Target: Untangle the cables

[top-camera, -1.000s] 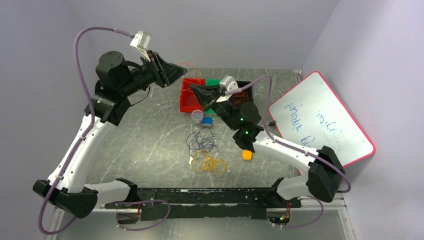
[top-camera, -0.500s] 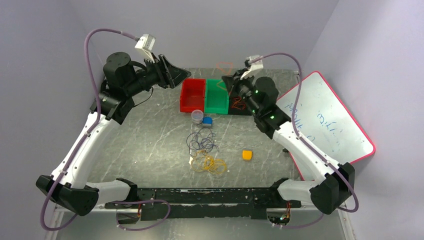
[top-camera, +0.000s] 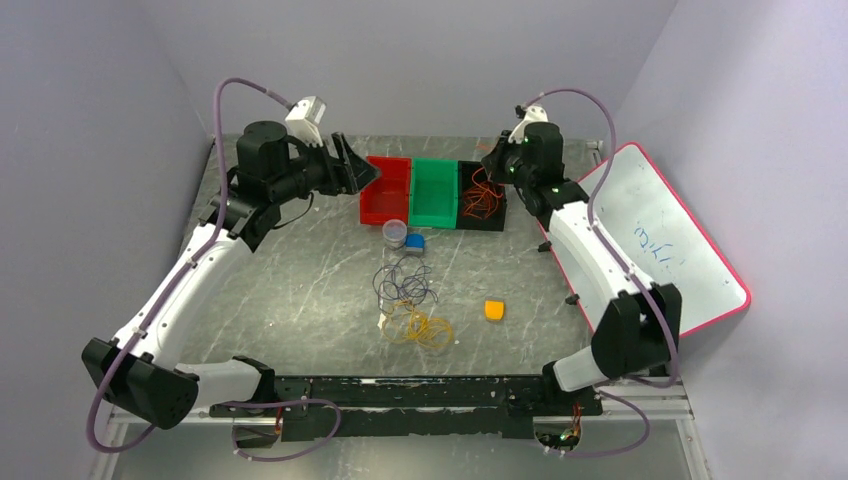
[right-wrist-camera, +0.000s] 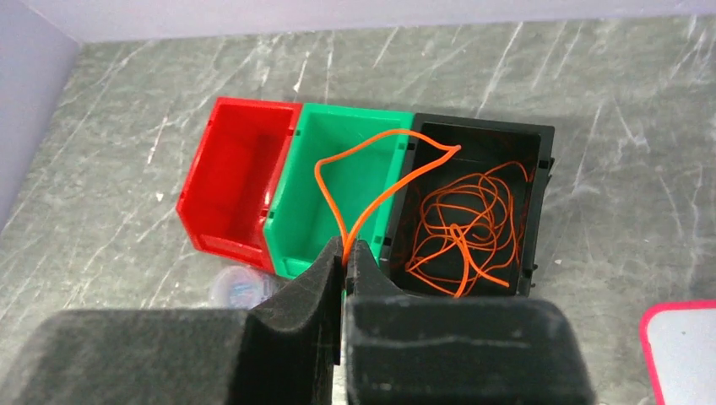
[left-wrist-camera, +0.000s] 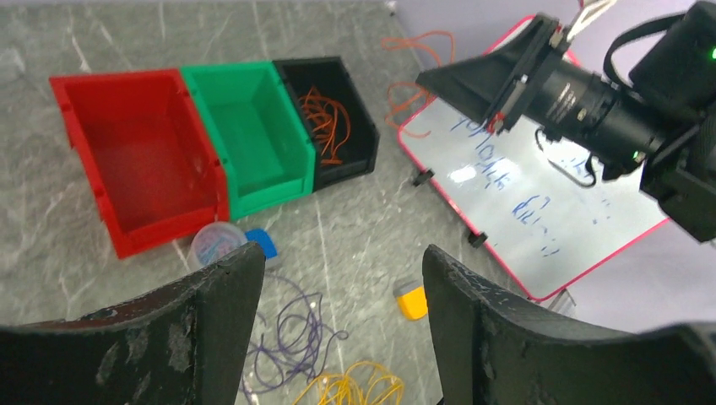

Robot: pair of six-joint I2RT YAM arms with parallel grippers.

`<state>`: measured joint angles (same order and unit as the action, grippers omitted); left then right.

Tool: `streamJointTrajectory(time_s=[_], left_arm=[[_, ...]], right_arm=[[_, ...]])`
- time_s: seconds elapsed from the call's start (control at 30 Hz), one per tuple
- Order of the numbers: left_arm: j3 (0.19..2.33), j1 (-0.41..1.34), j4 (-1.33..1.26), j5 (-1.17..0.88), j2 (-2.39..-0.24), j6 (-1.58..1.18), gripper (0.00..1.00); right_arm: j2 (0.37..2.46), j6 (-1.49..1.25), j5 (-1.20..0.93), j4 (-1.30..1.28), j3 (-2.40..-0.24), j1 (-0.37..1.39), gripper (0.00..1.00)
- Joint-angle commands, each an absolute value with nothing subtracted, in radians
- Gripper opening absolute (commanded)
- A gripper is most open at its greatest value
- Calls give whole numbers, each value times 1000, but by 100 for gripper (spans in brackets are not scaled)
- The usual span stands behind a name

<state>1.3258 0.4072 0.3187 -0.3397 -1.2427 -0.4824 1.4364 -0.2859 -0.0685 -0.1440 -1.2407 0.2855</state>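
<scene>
Right gripper (right-wrist-camera: 344, 249) pinches a red-orange cable (right-wrist-camera: 397, 132) above the black bin (right-wrist-camera: 481, 131), left gripper (left-wrist-camera: 338, 278) gapes empty, and the whiteboard's (left-wrist-camera: 507, 194) blue scrawl is unreadable

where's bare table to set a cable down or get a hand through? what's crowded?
Free: the table between the left arm and the purple cables; also the patch bordered by the black bin, whiteboard and yellow block. Crowded: the centre, where jar, blue cap, the purple cables and yellow cables bunch together.
</scene>
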Motion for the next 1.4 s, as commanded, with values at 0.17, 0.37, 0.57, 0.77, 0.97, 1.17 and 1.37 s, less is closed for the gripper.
streamJointTrajectory(time_s=[0.17, 0.37, 0.57, 0.77, 0.97, 1.17, 1.37], left_arm=[[1256, 400, 364, -271, -1205, -447, 74], [1245, 400, 374, -258, -1204, -440, 74], [1241, 399, 377, -253, -1210, -437, 74], [1237, 399, 384, -245, -1209, -435, 74], [1235, 399, 381, -248, -1218, -439, 73], [1235, 399, 376, -254, -1229, -443, 73], [1225, 399, 374, -249, -1233, -452, 73]], right_arm=[[1648, -295, -244, -196, -1356, 201, 0], [1756, -285, -305, -192, -1397, 181, 0], [1832, -261, -258, -212, -1438, 178, 0], [1899, -245, -185, -242, -1477, 178, 0], [1969, -238, -158, -267, -1514, 177, 0], [2048, -232, -146, -266, -1542, 181, 0], [2107, -209, -129, -282, -1581, 204, 0]])
